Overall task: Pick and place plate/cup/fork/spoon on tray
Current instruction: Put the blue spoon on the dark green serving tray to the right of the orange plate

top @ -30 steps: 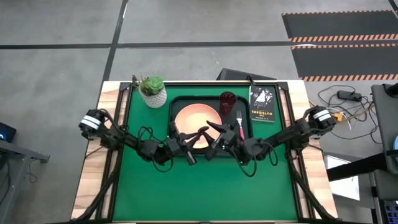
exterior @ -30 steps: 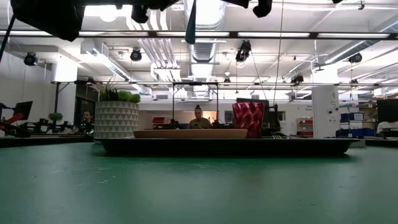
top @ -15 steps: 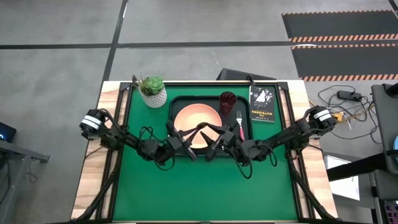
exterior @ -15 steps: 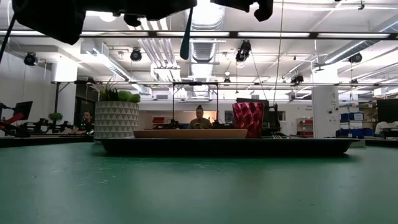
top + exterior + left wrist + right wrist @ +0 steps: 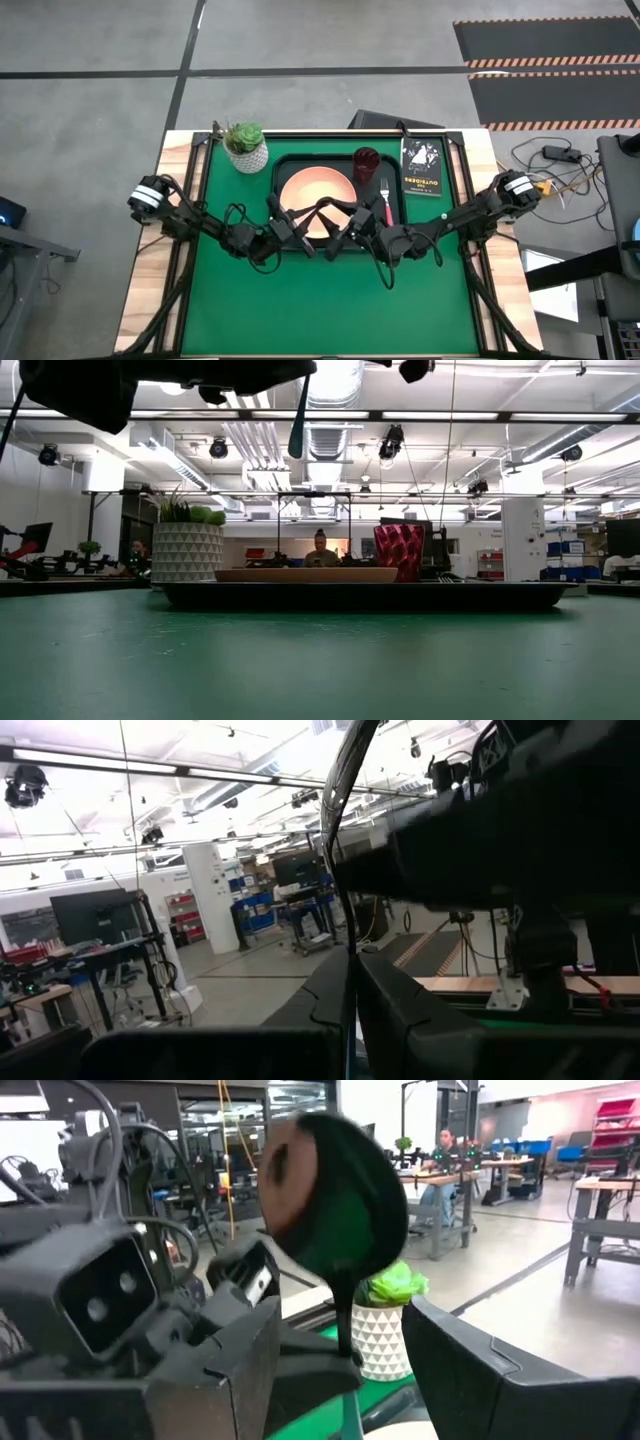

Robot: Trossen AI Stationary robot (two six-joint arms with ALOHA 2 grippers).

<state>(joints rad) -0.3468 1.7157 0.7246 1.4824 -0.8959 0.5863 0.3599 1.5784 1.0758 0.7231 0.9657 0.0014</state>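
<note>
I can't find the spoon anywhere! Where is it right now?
The spoon is up in the air, not on the tray yet. The left gripper holds it by the handle above the plate, right between the open fingers of the right gripper.

Plate [image 5: 316,189], cup [image 5: 366,161] and fork [image 5: 386,201] in tray [image 5: 279,166].

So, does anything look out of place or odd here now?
Nothing is spilled or askew. Only the spoon is not down: the left gripper holds it in the air over the tray, before the open right gripper. The plate, cup and fork lie in the tray.
</note>
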